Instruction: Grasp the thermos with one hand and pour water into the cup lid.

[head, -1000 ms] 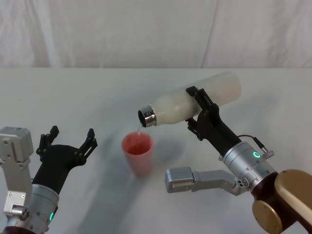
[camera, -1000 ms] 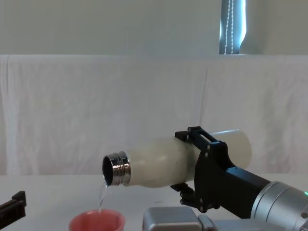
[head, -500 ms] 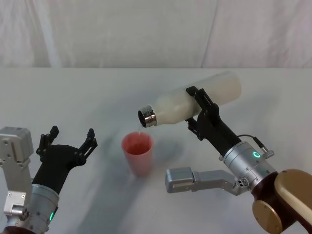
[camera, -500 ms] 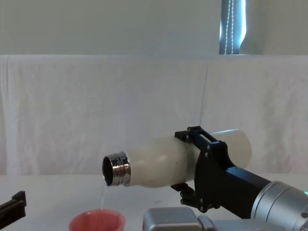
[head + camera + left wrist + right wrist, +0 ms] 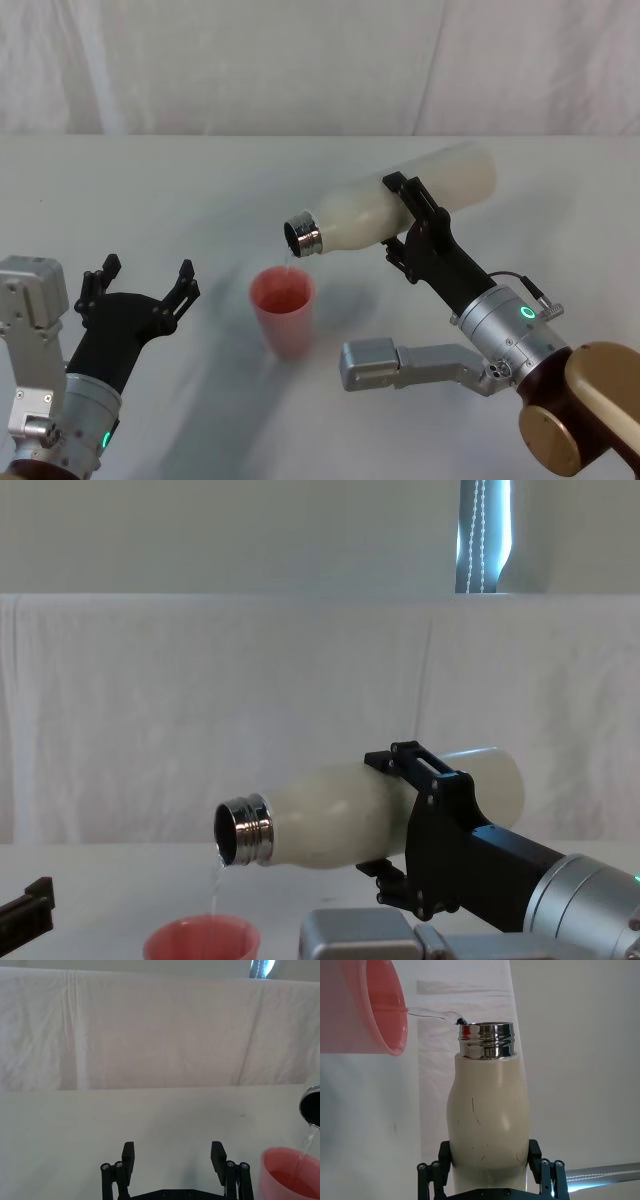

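Currently, my right gripper (image 5: 407, 215) is clamped across the body of the thermos (image 5: 400, 207), one black finger on each side, as the right wrist view confirms with the cream-white bottle (image 5: 487, 1125) seated between the two fingers (image 5: 432, 1170). I hold the thermos raised above the table (image 5: 200, 190), tipped nearly horizontal with the base higher than the mouth. Its shiny threaded steel neck (image 5: 303, 235) points toward my left and slightly down, and it is uncapped.

A thin stream of water (image 5: 216, 875) leaves the lower lip of the neck and falls into the cup lid (image 5: 283, 313). The cup lid stands upright on the table, directly below the thermos mouth, apart from it. In the right wrist view the stream (image 5: 430, 1014) crosses the pink rim (image 5: 395, 1010) and enters the cup. In the left wrist view liquid is visible inside the pink cup (image 5: 290, 1172), with the stream (image 5: 306, 1142) entering on the side nearest the thermos. How full it is I cannot tell.

My left gripper (image 5: 140, 283) sits low over the table on my left side, near the cup lid but not touching it. Its fingers (image 5: 128, 1156) are spread apart and hold nothing.
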`<action>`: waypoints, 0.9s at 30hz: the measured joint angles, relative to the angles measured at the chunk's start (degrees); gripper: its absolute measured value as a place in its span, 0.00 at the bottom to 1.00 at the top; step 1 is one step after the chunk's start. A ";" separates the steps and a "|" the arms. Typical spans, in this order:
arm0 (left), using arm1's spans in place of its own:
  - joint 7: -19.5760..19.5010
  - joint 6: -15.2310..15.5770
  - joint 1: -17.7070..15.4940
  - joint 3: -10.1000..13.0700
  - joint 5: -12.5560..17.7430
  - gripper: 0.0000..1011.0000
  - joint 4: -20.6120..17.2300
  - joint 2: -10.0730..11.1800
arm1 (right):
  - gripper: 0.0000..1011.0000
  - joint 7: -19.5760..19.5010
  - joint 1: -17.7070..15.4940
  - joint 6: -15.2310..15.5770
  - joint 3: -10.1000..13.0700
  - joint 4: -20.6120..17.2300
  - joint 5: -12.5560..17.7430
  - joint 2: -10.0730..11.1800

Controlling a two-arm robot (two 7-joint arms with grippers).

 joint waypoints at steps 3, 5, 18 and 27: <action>0.00 0.00 0.00 0.00 0.00 0.99 0.00 0.00 | 0.94 0.10 -0.06 -0.05 0.12 -0.02 0.34 -0.04; 0.00 0.00 0.00 0.00 0.00 0.99 0.00 0.00 | 0.94 0.12 -0.10 -0.09 0.18 -0.03 0.50 -0.06; 0.00 0.00 0.00 0.00 0.00 0.99 0.00 0.00 | 0.94 0.30 -0.89 -1.01 0.87 -0.26 2.58 -0.66; 0.00 0.00 0.00 0.00 0.00 0.99 0.00 0.00 | 0.94 1.43 -1.64 -2.04 1.44 -1.19 4.69 -1.10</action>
